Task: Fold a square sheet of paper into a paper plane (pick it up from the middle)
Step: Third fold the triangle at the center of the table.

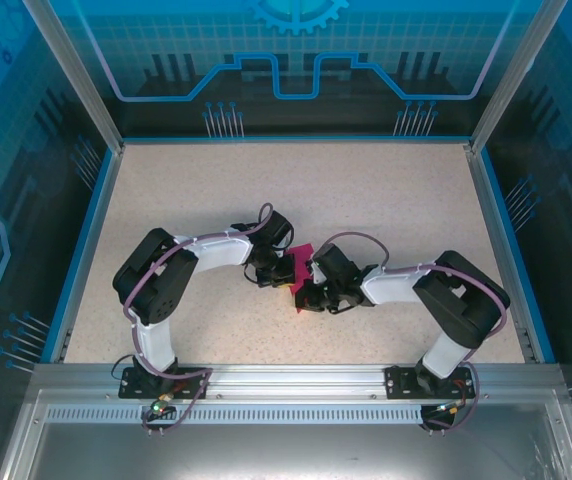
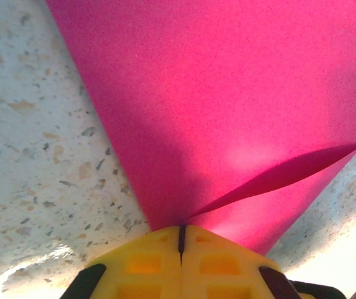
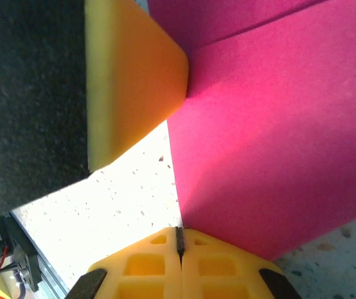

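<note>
Item: square sheet of paper (image 1: 301, 262), magenta, partly folded, at the middle of the speckled table (image 1: 386, 190), between the two arms. Left gripper (image 2: 182, 229): yellow jaws together, clamped on a narrow point of the sheet where a raised flap (image 2: 277, 177) meets the main face, likely pinning that layer so the crease sets. Right gripper (image 3: 178, 230): jaws together, nipping the sheet's near edge from the opposite side, probably to steady it against the pull. One yellow finger (image 3: 134, 81) of the left gripper touches the paper's left edge. Whether the sheet rests on the table or hangs just above it cannot be told. No finished plane yet.
</note>
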Tool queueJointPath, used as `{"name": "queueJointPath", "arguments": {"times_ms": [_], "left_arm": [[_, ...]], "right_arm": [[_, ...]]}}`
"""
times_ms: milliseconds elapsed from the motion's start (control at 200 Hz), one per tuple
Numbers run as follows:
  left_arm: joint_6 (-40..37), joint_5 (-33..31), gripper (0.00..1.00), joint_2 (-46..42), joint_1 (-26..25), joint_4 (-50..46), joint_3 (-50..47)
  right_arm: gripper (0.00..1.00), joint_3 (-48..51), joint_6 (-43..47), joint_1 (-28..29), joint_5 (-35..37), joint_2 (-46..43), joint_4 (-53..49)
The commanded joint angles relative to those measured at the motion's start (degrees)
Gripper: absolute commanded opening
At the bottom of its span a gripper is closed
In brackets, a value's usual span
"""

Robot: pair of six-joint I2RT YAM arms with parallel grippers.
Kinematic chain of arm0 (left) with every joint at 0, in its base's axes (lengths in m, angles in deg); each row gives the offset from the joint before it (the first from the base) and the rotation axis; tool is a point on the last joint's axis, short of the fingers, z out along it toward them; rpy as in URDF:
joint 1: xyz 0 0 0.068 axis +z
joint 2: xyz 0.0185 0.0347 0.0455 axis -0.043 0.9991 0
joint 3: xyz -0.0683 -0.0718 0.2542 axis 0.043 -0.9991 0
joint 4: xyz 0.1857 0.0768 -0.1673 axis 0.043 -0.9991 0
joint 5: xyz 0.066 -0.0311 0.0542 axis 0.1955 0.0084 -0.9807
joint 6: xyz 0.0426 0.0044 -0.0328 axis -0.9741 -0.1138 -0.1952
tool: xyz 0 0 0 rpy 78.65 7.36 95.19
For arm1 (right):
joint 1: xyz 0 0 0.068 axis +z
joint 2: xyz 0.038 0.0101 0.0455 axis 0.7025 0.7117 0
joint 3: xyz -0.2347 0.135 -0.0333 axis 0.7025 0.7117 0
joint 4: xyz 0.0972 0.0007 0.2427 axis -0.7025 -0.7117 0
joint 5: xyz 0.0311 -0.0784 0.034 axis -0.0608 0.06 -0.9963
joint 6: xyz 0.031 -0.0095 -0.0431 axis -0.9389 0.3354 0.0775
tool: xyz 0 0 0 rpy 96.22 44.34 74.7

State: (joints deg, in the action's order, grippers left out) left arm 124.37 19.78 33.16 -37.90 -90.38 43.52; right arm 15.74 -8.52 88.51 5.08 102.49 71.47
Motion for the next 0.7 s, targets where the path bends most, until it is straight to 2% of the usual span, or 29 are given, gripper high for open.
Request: {"name": "queueJointPath", "arguments": {"times_ms": [0, 205, 400, 695], "left_arm": [[1.2, -10.5, 0.0, 5.8, 0.3, -8.3, -3.2], [1.2, -10.3, 0.0, 5.5, 0.3, -8.2, -3.4], [1.1, -9.8, 0.0, 5.4, 0.2, -7.9, -3.2], [0.7, -9.6, 0.0, 5.3, 0.2, -8.2, -2.6]], "right_arm": [[0.0, 2.8, 3.0, 3.3, -4.3, -0.2, -9.4], [0.0, 2.2, 5.8, 2.8, -2.2, -4.5, -13.4], [0.0, -0.5, 5.7, -0.6, 1.1, -9.0, -12.6], [0.0, -5.9, 4.7, -2.3, 1.8, -1.5, -8.9]]}}
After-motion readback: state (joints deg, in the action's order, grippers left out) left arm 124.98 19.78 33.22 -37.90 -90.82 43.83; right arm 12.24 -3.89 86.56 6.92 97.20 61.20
